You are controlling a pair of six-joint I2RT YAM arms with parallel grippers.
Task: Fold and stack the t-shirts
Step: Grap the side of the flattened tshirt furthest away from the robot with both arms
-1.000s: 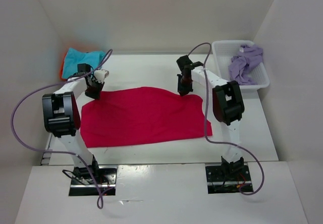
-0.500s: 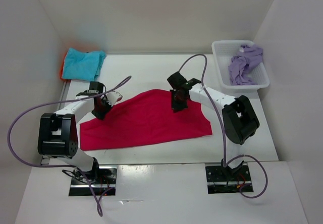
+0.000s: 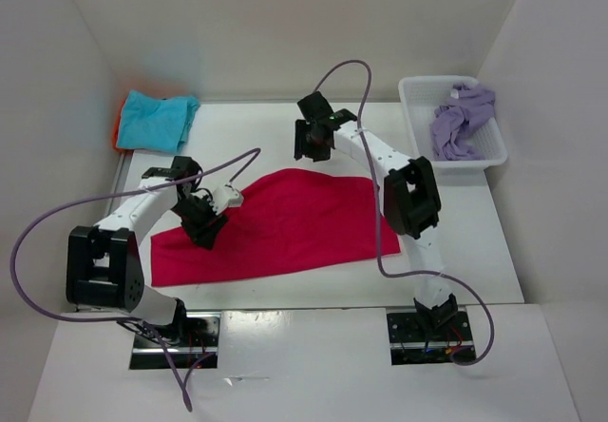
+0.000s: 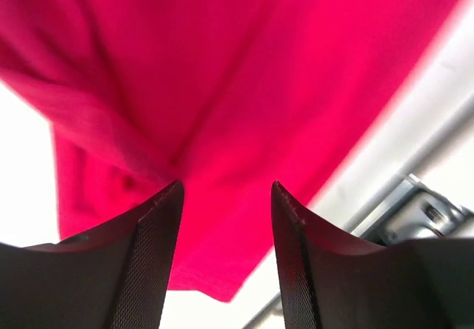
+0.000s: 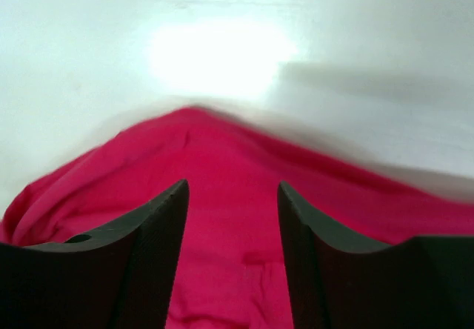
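Note:
The magenta-red t-shirt (image 3: pixel 294 222) lies spread on the table, its far edge folded over towards the near side. My left gripper (image 3: pixel 203 226) hovers open over the shirt's left part. The left wrist view shows red cloth (image 4: pixel 222 84) under the open left gripper (image 4: pixel 226 188), with nothing between its fingers. My right gripper (image 3: pixel 307 143) is open above the table just beyond the shirt's far edge. In the right wrist view the right gripper (image 5: pixel 232 188) is empty over the red cloth (image 5: pixel 229 255). A turquoise t-shirt (image 3: pixel 160 120) lies folded on an orange one (image 3: pixel 120 127) at the far left.
A white mesh basket (image 3: pixel 415 86) at the far right holds the crumpled lavender t-shirt (image 3: pixel 462 118). White walls close in the table on three sides. Purple cables loop from both arms. A metal rail (image 4: pixel 422 214) runs along the table's near edge.
Both grippers were shut on the red shirt's far corners, carried that edge towards the near side, then opened and let go. The right gripper has since swung back to the far side.

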